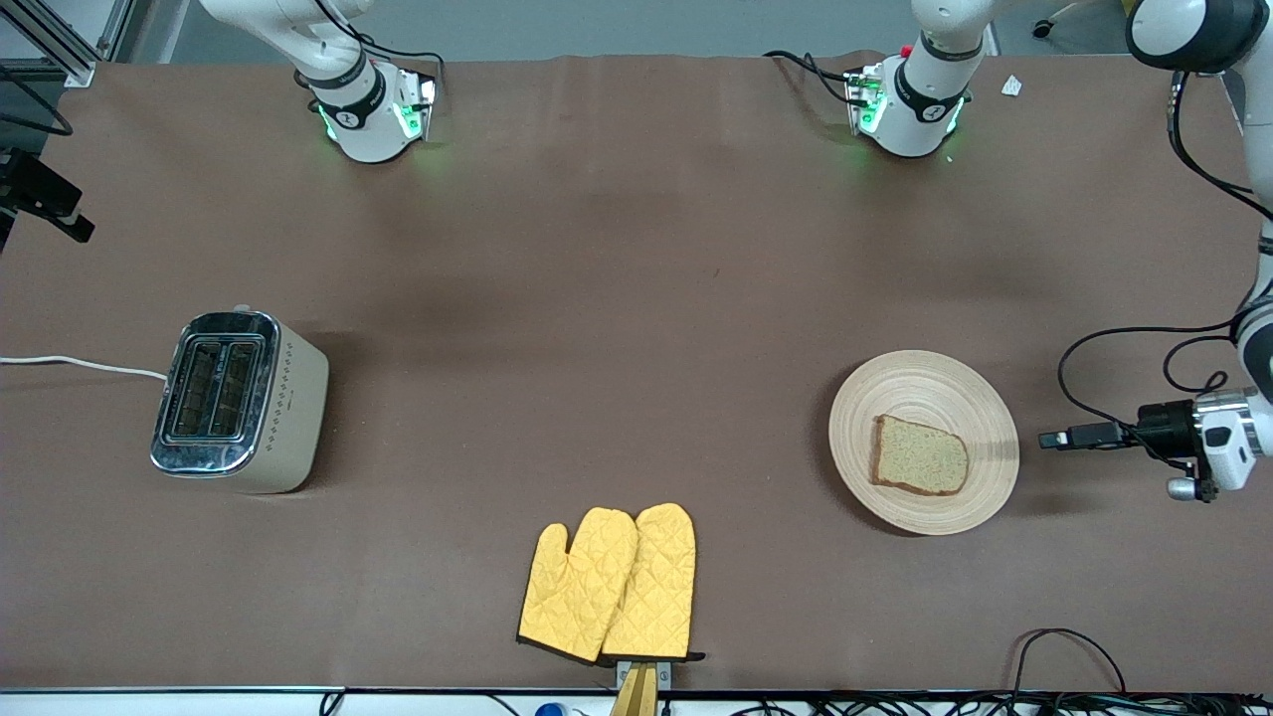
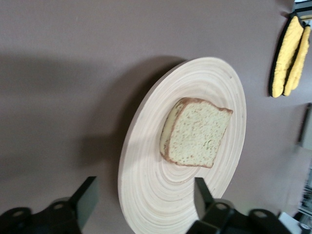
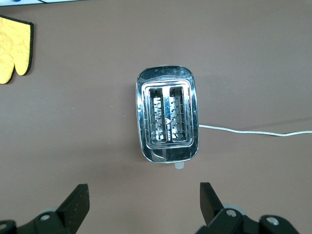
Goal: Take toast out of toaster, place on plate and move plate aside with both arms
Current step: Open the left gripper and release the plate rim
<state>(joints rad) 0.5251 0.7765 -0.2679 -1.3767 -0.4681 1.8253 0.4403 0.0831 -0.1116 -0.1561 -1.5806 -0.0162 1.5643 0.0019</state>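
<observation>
The toast (image 1: 920, 455) lies flat on the round pale plate (image 1: 925, 388), toward the left arm's end of the table. My left gripper (image 1: 1049, 439) is low beside the plate's rim, pointing at it with a small gap. It is open and empty. In the left wrist view the plate's (image 2: 204, 83) near rim shows between the spread fingers of that gripper (image 2: 144, 187), with the toast (image 2: 195, 134) past them. My right gripper (image 3: 142, 190) is just in the front view, at its far left edge. It is open and empty, high over the table beside the toaster (image 3: 167, 119).
The steel-topped beige toaster (image 1: 234, 398) stands toward the right arm's end, both slots empty, its white cord (image 1: 80, 363) running off the table's edge. A pair of yellow oven mitts (image 1: 612, 582) lies at the table edge nearest the front camera.
</observation>
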